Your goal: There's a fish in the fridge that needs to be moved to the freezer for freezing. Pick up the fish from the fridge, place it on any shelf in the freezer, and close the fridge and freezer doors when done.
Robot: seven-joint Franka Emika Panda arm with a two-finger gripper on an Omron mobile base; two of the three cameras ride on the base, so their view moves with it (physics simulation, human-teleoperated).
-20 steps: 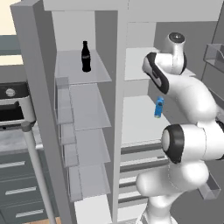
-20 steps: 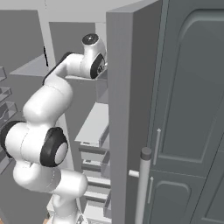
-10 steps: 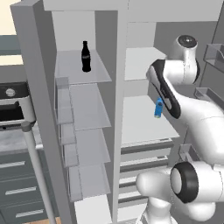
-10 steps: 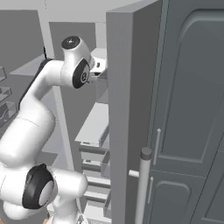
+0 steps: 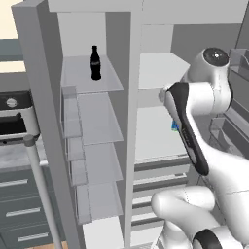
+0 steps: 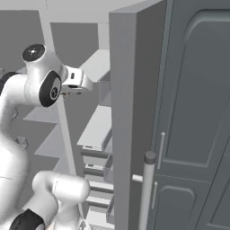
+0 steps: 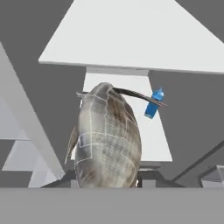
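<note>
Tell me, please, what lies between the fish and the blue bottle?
Nothing: in the hand view, bare shelf air separates the fish in the gripper from the blue bottle behind it.

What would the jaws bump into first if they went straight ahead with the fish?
Probably the white fridge shelf ahead, perhaps the blue bottle on it. The fish leads, so it would touch first; depth is unclear.

You see the fish (image 7: 107,138), grey-brown and scaled with a dark fin, held nose-up close before the hand camera, in front of the fridge (image 7: 131,39) white shelves, both doors (image 6: 188,112) standing open.
</note>
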